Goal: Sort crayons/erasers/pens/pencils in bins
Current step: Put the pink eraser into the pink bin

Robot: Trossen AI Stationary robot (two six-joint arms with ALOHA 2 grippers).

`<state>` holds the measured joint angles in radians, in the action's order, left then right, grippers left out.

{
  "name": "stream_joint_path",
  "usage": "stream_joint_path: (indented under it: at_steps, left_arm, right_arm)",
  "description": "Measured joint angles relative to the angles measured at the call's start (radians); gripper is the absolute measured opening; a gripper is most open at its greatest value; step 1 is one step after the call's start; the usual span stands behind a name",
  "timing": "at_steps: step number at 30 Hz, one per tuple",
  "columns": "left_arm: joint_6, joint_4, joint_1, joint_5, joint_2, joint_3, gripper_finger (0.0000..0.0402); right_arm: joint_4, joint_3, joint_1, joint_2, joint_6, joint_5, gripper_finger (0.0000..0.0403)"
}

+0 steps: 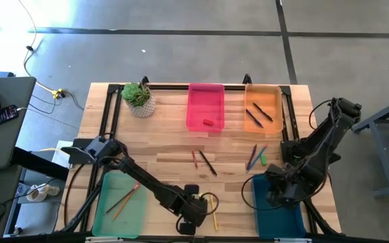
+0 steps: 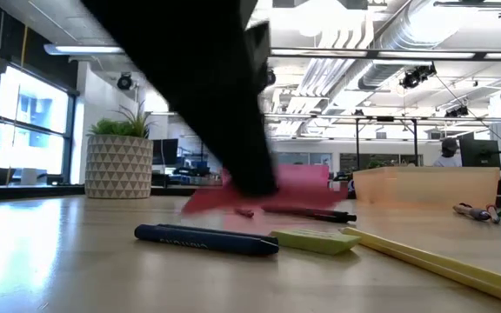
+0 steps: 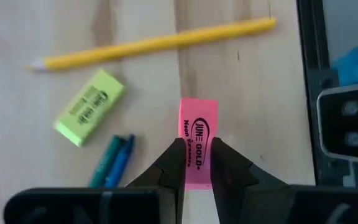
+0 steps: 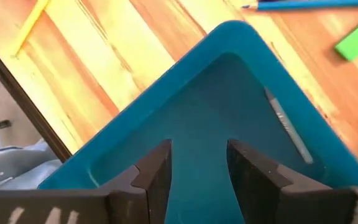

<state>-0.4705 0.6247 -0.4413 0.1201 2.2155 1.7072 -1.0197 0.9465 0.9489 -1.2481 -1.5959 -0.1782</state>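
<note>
left wrist view alone shows left gripper clamping pink eraser.

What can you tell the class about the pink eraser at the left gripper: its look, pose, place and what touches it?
The pink eraser is a small rectangular block, bright pink, with dark printed lettering on its top face. It is held a little above the wooden table at the near edge, apart from the yellow-green eraser and the yellow pencil. The left gripper has its two dark fingers closed against the eraser's long sides at one end.
</note>
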Motion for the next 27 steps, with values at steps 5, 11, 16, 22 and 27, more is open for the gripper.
stream_joint_path:
  at_steps: [5,11,16,22,27]
  left_arm:
    - [0.003,0.001,0.019,0.032,-0.038,0.000,0.0042]
    - [0.020,0.002,0.064,0.089,-0.071,0.002,0.0042]
    - [0.029,-0.007,0.121,0.154,-0.092,0.002,0.0042]
    - [0.037,-0.048,0.204,0.190,-0.106,0.003,0.0042]
    - [0.062,-0.079,0.282,0.212,-0.110,0.003,0.0042]
  right_arm:
    - [-0.087,0.085,0.000,0.000,0.016,-0.061,0.0144]
    - [-0.210,0.210,0.000,0.001,0.074,-0.183,0.0144]
    - [-0.269,0.268,0.000,0.001,0.137,-0.288,0.0144]
    - [-0.335,0.278,-0.016,0.001,0.191,-0.326,0.0144]
    - [-0.383,0.278,-0.057,0.001,0.262,-0.328,0.0144]
